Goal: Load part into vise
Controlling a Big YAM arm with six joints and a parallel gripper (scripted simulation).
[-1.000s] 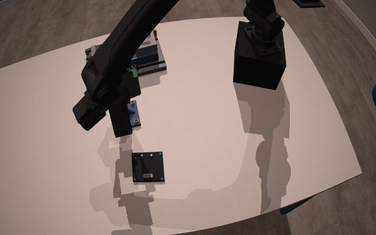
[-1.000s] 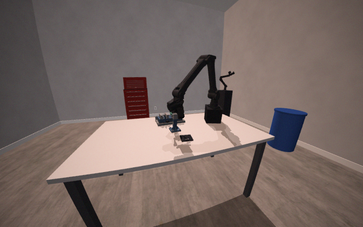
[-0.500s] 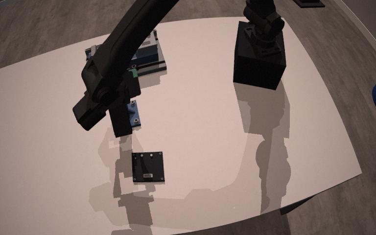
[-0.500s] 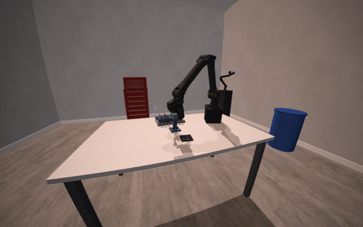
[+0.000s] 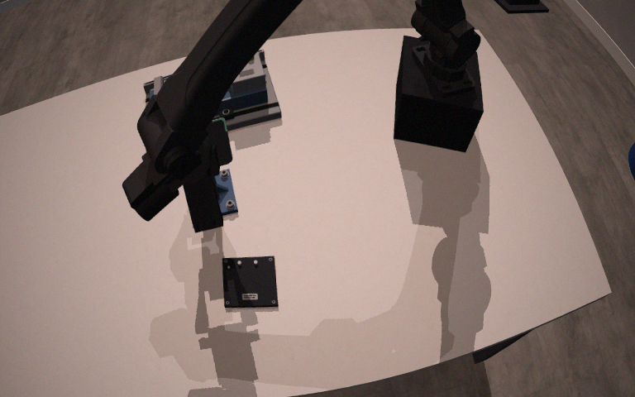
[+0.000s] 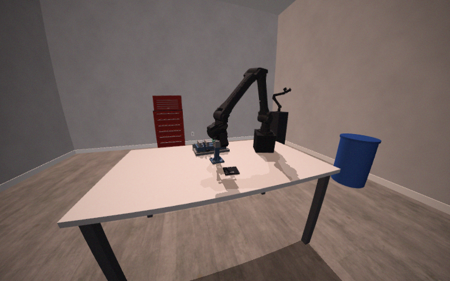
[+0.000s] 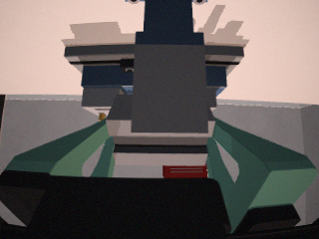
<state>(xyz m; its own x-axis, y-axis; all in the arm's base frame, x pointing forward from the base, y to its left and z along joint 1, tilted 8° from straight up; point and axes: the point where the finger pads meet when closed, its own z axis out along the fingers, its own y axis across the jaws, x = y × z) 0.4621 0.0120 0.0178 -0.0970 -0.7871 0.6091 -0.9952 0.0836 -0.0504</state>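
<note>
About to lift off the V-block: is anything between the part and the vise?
Nothing visible. The tool grips the part in the V-block; the table toward the vise shows only shadow, though the arm hides some.
</note>
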